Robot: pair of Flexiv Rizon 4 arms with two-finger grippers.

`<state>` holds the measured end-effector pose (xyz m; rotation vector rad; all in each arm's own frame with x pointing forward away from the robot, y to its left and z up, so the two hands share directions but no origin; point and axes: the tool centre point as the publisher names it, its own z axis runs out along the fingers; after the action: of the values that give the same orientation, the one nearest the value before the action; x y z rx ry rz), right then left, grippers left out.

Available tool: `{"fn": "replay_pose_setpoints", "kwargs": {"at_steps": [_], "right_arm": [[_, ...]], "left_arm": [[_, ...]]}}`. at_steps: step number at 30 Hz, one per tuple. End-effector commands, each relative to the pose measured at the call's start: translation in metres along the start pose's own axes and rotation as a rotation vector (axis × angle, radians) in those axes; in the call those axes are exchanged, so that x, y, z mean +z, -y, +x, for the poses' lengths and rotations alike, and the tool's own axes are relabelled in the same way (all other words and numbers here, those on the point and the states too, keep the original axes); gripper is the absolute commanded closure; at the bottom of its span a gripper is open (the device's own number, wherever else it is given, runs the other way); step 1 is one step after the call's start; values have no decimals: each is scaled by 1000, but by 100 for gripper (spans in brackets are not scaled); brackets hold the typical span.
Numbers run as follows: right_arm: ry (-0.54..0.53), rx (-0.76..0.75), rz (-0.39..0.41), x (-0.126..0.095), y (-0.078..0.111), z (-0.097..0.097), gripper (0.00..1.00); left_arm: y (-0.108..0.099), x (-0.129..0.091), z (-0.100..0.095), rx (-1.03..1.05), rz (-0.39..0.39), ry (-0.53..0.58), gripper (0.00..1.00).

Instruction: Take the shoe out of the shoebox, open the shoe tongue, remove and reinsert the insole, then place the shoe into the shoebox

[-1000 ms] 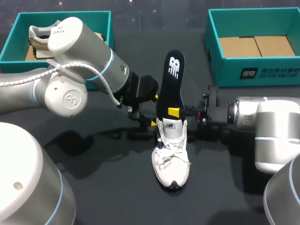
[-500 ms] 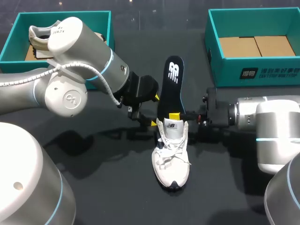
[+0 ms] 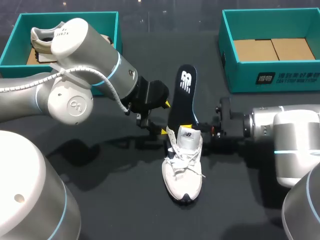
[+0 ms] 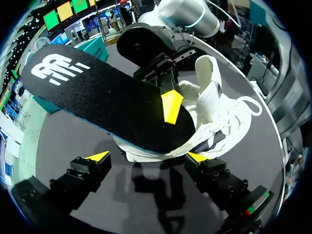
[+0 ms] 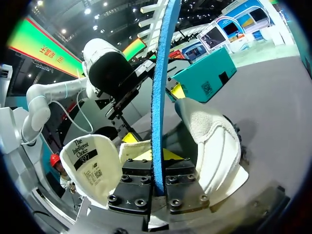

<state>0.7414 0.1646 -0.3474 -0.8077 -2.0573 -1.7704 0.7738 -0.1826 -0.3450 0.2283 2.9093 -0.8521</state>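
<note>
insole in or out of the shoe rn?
Partly in. One end of the insole sits inside the shoe opening; the rest sticks up out of it, pinched in the right gripper.

The left arm and right arm were fat silver-grey tubes with thin light-blue rings, a white cable along the left, and black, yellow-tipped fingers.

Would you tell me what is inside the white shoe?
The black insole has its lower end in the white shoe, with the right pincer shut on it at the opening. The shoe's sides hide how deep it reaches.
</note>
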Motion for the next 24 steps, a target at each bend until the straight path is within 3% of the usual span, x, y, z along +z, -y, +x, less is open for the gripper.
{"fn": "replay_pose_setpoints", "kwargs": {"at_steps": [1,10,17,24], "right_arm": [[-16,-6,-9,4,8,-1,100],[-35,-15,-26,5,4,0,95],[-37,-22,-31,5,1,0,84],[-41,-36,-37,5,-3,0,85]], "left_arm": [[0,0,0,1,-1,0,0],[0,0,0,1,-1,0,0],[0,0,0,1,-1,0,0],[0,0,0,1,-1,0,0]]}}
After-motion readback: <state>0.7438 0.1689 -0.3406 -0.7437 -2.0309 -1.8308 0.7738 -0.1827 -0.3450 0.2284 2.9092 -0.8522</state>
